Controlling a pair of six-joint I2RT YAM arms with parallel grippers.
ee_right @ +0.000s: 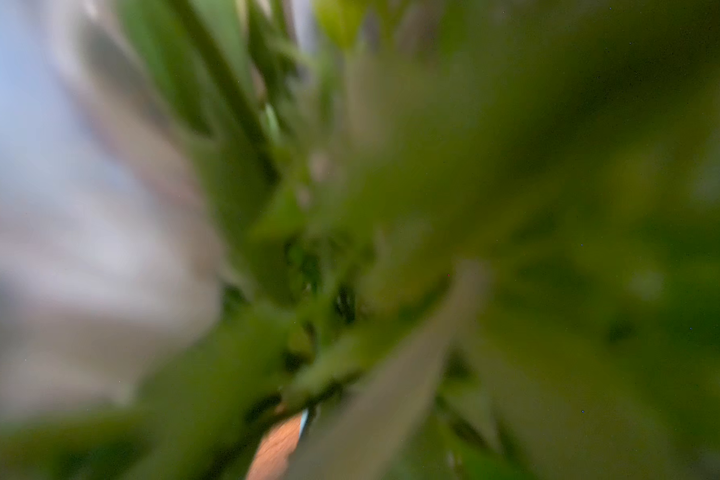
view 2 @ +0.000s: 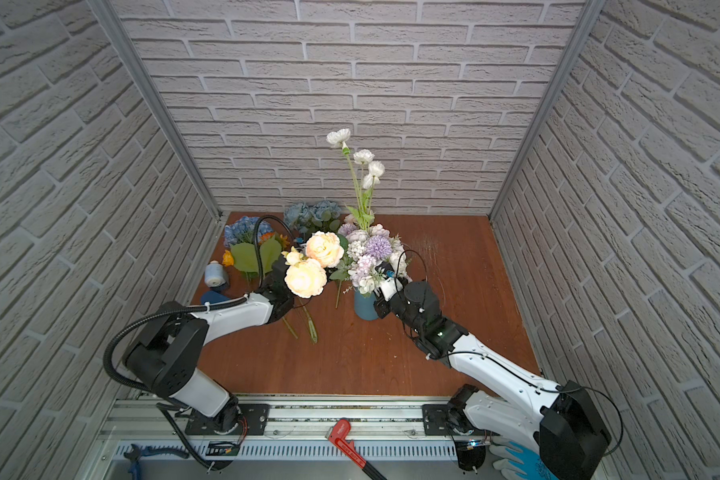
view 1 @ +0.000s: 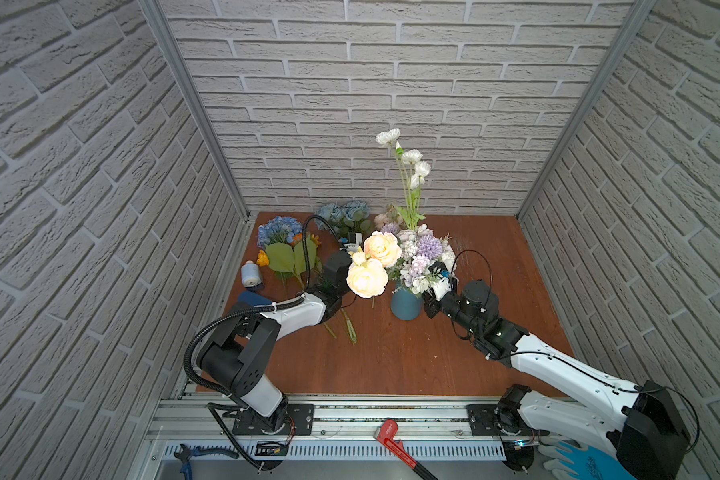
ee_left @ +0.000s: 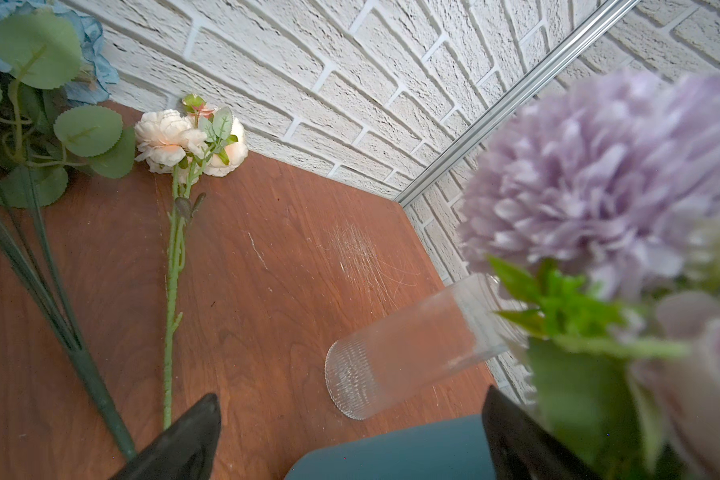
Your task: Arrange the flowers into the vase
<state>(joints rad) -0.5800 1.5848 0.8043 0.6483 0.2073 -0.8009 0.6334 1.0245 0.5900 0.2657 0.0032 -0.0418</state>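
**Table** (view 1: 391, 365): red-brown wood, walled on three sides by white brick panels.

**Vase** (view 1: 406, 309): blue, stood upright near the table's centre. Lilac-white clusters (view 1: 427, 249) and tall white buds (view 1: 410, 158) are held in it, and the buds rise well above the rest.

**Cream-peach roses** (view 1: 368, 266): two large blooms, seen in both top views just left of the clusters and above the left arm's wrist. What carries their stem cannot be told.

**Blue hydrangea** (view 1: 279, 228): laid at the back left corner. Orange sunflowers (view 1: 262, 258) and broad green leaves are laid against it, toward the left edge.

**Dusty-blue roses** (view 1: 344, 214): laid at the back edge among round leaves.

**Small peach roses** (ee_left: 184, 141): laid beside the dusty-blue roses on one long stem, with the heads at the back edge.

**Loose green stems** (view 1: 350, 328): laid on the table, showing from under the left arm.

**Clear ribbed glass** (ee_left: 391, 365): shown in the left wrist view on the table beyond the vase, toward the back right corner.

**Pale blue spool** (view 1: 251, 274): set near the left edge.

**Left gripper** (ee_left: 352, 397): jaws are spread wide with nothing between them, and the vase is directly before it.

**Right gripper** (view 1: 430, 306): placed just beside the vase's mouth, under the clusters. Its wrist view is filled with blurred green stems. Whether the jaws are closed, or anything is held, cannot be told.
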